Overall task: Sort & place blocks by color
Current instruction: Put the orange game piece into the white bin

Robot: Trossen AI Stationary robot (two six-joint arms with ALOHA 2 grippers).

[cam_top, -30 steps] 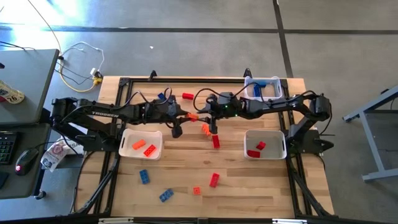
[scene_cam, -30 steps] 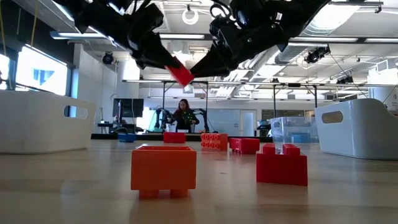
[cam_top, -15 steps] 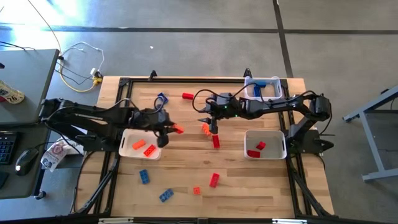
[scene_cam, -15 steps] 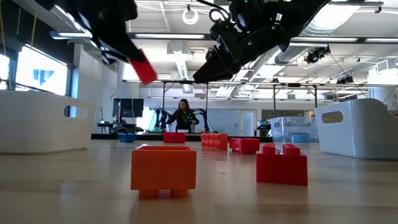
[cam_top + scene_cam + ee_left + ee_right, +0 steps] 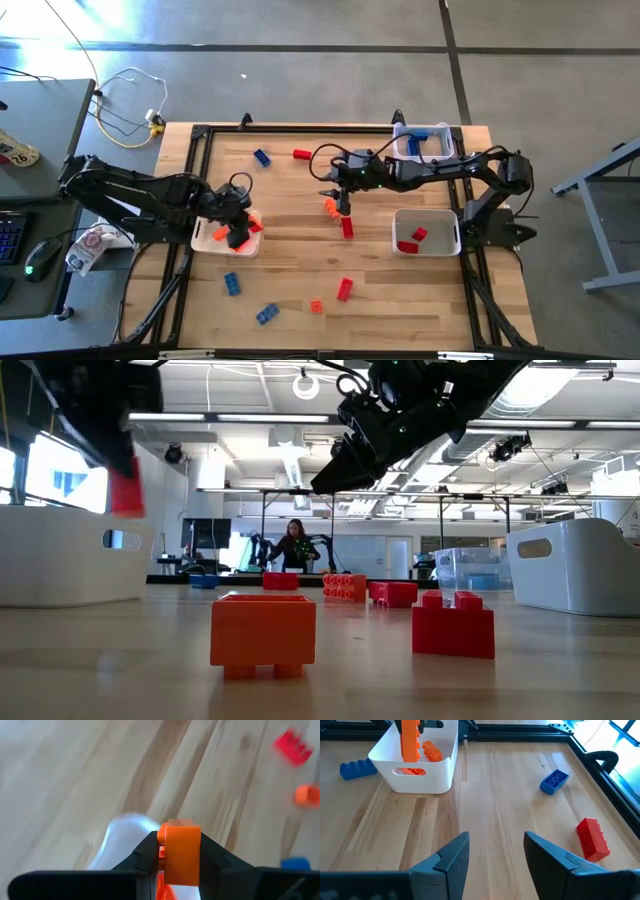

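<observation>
The left gripper (image 5: pixel 243 229) grasps an orange block (image 5: pixel 180 851) just above its tray (image 5: pixel 203 222); the right gripper (image 5: pixel 494 851) is released; several blocks remain unsorted.

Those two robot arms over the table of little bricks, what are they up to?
They are sorting toy bricks by colour into white trays. The left gripper has its jaws shut on an orange brick and holds it above the left tray, which already has orange bricks in it. The right gripper hangs with jaws open and empty over the middle of the table. Red, orange and blue bricks lie loose on the wood.
</observation>
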